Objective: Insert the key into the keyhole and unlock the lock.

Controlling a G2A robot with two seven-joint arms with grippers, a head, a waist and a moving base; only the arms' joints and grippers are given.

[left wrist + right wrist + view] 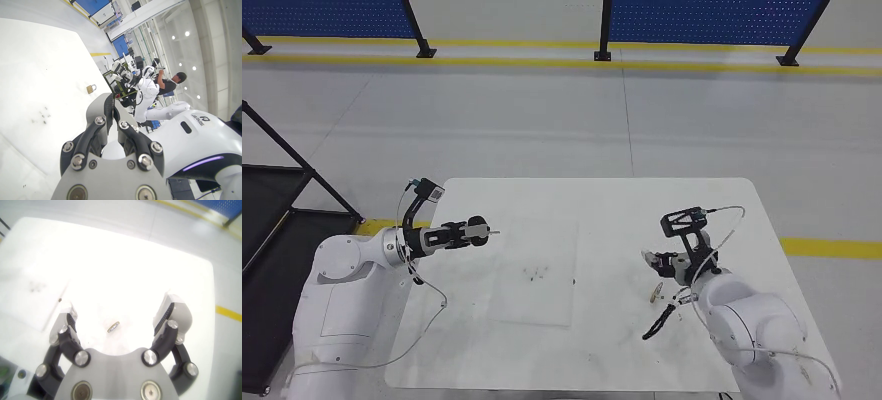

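A small brass padlock (656, 292) lies on the white table (602, 210) near its right side. My right gripper (119, 306) hangs open well above it, the padlock (113, 327) showing edge-on in the gap between the two fingers, touching neither. My left gripper (478, 232) is held over the table's left part, level and pointing right, shut on the key, whose thin metal tip (493, 233) sticks out past the fingertips. In the left wrist view the closed fingers (108, 106) point across the table toward the padlock (91, 89), which is far off.
A thin pale sheet (532, 275) with a few dark specks (535, 271) lies flat at the table's middle. A black rack (272, 230) stands off the table's left side. The right arm's cable (727, 215) loops above its wrist.
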